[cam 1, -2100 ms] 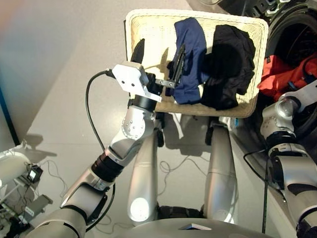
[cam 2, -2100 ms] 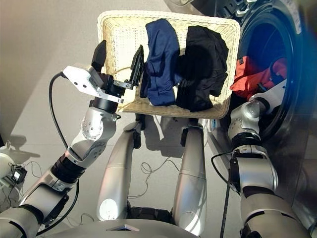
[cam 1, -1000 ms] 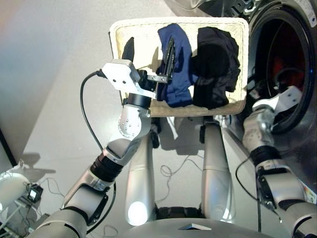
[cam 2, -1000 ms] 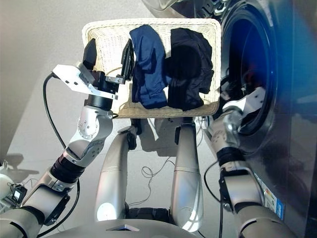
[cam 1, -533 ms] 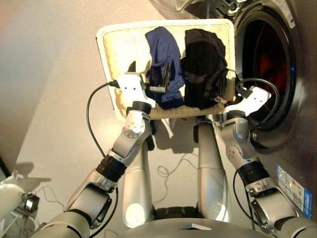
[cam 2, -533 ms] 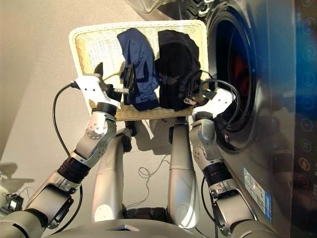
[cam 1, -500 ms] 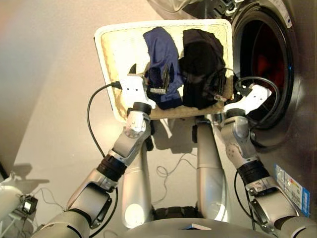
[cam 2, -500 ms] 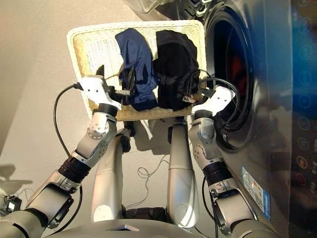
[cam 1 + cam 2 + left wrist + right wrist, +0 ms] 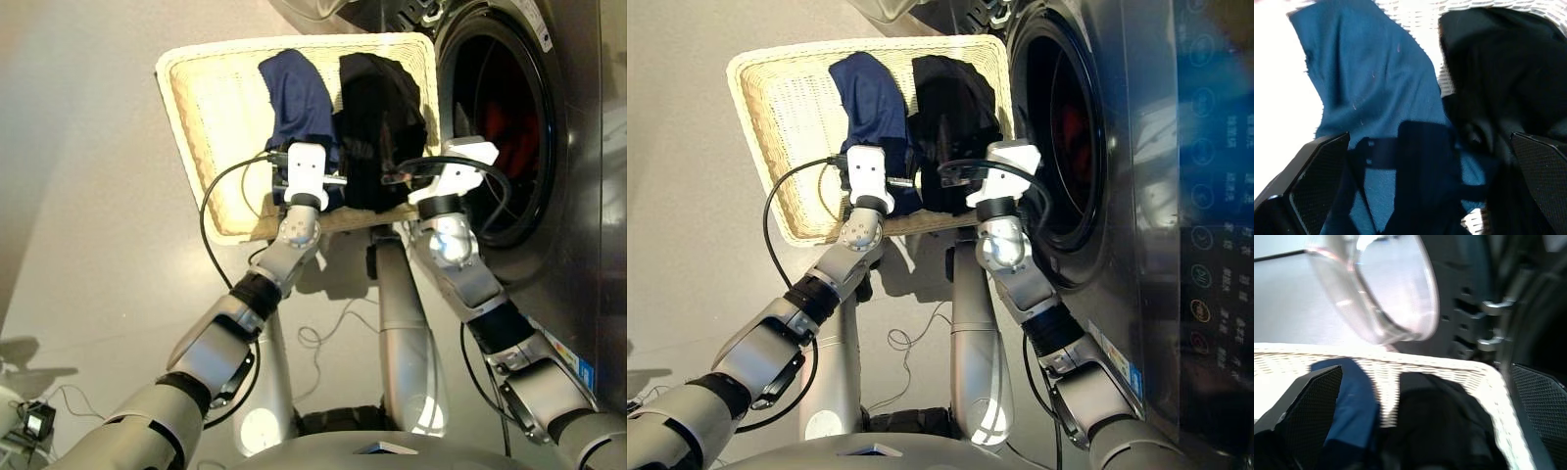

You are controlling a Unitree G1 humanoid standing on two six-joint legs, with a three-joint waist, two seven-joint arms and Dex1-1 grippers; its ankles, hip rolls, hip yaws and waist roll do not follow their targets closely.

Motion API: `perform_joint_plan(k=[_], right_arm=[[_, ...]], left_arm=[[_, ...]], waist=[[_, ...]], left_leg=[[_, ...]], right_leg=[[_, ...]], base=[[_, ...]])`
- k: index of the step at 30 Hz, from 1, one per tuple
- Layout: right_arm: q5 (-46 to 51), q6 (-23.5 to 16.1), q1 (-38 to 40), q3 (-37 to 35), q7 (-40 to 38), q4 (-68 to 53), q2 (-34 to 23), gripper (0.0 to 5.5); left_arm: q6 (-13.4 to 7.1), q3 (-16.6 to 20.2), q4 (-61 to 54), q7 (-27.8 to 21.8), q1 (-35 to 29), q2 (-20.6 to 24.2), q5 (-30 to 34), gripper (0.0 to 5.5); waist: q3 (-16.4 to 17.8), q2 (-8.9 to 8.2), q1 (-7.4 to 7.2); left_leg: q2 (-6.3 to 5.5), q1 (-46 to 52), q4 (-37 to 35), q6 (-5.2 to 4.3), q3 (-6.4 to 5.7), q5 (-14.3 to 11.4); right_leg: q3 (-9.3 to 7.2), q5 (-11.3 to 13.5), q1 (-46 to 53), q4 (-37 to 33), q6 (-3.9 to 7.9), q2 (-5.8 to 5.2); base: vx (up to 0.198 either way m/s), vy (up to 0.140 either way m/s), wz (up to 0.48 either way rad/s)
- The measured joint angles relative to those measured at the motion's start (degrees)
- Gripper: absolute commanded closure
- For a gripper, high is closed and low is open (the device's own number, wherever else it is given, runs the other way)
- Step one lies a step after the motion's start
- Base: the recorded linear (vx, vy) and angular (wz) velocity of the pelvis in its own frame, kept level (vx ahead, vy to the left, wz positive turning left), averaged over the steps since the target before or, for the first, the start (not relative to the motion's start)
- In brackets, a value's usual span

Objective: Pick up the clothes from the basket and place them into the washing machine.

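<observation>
The cream wicker basket (image 9: 206, 108) lies in front of me beside the washing machine (image 9: 578, 147). In it lie the navy garment (image 9: 297, 93) and, to its right, the black garment (image 9: 384, 103). The orange-red garment (image 9: 506, 119) lies inside the drum behind the porthole. My left gripper (image 9: 1430, 147) is open just above the near end of the navy garment (image 9: 1376, 88), holding nothing. My right gripper (image 9: 1420, 377) is open above the black garment's (image 9: 1444, 426) near right edge, by the basket's corner, and it is empty too.
The machine's round glass door (image 9: 1386, 289) stands swung open beyond the basket's far edge. A control panel (image 9: 1205, 196) runs along the machine's front at the right. Loose cables (image 9: 328, 333) lie on the grey floor between the basket and me.
The camera has swung right. My right gripper has come out of the drum, leaving the orange-red garment inside, and now hangs over the black garment. My left gripper has dropped low over the navy garment.
</observation>
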Motion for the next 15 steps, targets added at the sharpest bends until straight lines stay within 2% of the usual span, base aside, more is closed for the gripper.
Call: perform_joint_plan(k=[3, 6, 8, 13, 15], right_arm=[[0.08, 0.05, -0.44, 2.59, 0.42, -0.28, -0.02, 0.00], [0.25, 0.05, -0.56, 3.60, 1.91, -2.29, 0.03, 0.00], [1.32, 0.05, -0.30, 4.04, 2.57, -4.01, 0.12, 0.00], [3.65, 0.03, 0.33, 4.41, 3.87, -4.63, 0.32, 0.00], [3.67, 0.04, 0.53, 4.37, 4.12, -4.91, 0.35, 0.00]], left_arm=[[0.19, 2.49, 4.92, 0.24, -1.82, -0.52, -4.78, 0.00], [1.36, 4.52, 9.85, 0.71, -4.32, 0.30, -6.22, 0.00], [1.66, 6.79, 12.71, 1.02, -6.18, 0.58, -7.25, 0.00], [2.17, 9.86, 13.94, 1.13, -8.68, 1.01, -9.26, 0.00], [2.18, 10.00, 14.05, 1.26, -9.26, 1.34, -9.37, 0.00]], waist=[[-0.05, -0.61, -0.45], [-0.04, -1.77, -1.33], [-0.05, -2.18, -1.33], [-0.15, -3.29, -1.63], [-0.13, -3.67, -1.80]], left_leg=[[0.24, -0.85, 0.85, -0.32, -0.09, -0.20], [0.62, -1.68, 2.30, -0.44, -0.06, -0.74], [1.33, -2.39, 3.54, -0.49, -0.02, -1.28], [1.84, -3.17, 3.87, -0.44, 0.05, -1.53], [1.87, -3.70, 3.89, -0.45, 0.07, -1.53]], right_leg=[[0.01, -0.08, -0.69, 0.67, -0.20, 0.23], [0.20, -0.20, -1.49, 1.47, -0.20, 0.59], [0.30, -0.17, -1.85, 1.69, -0.15, 1.26], [0.46, 0.07, -2.53, 1.64, -0.08, 1.81], [0.47, 0.17, -3.03, 1.52, -0.08, 1.87]], base=[[0.000, 0.000, 0.000], [0.000, 0.000, 0.000], [0.000, 0.000, 0.000], [0.000, 0.000, 0.000], [0.000, 0.000, 0.000]])
